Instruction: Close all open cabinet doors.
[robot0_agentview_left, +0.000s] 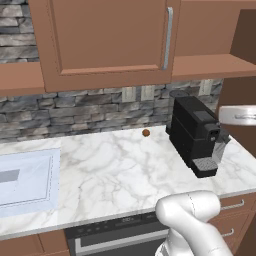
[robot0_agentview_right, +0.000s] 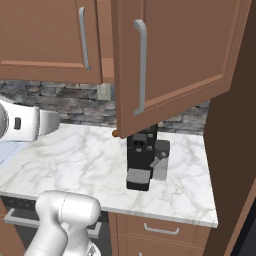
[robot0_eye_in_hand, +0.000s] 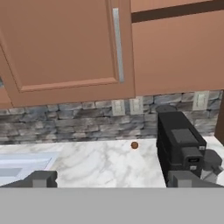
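Note:
One cabinet door (robot0_agentview_right: 175, 60) stands swung wide open toward me in the right base view, its silver bar handle (robot0_agentview_right: 141, 65) facing out. In the left base view it is out of frame, past the right edge, beside the bare cabinet shelf (robot0_agentview_left: 205, 65). The neighbouring cabinet door (robot0_agentview_left: 105, 40) (robot0_eye_in_hand: 65, 43) to its left hangs over the counter; whether it sits fully flush I cannot tell. My gripper (robot0_eye_in_hand: 113, 181) is open, its fingertips (robot0_eye_in_hand: 43, 179) wide apart with nothing between them, pointing at the backsplash below the doors.
A black coffee machine (robot0_agentview_left: 197, 135) (robot0_agentview_right: 140, 160) stands on the marble counter (robot0_agentview_left: 110, 170) under the open door. A small brown ball (robot0_agentview_left: 145, 132) lies near the stone backsplash. A sink (robot0_agentview_left: 25, 182) is at the left. Drawers (robot0_agentview_right: 160, 230) and a tall side panel (robot0_agentview_right: 235, 150) are at the right.

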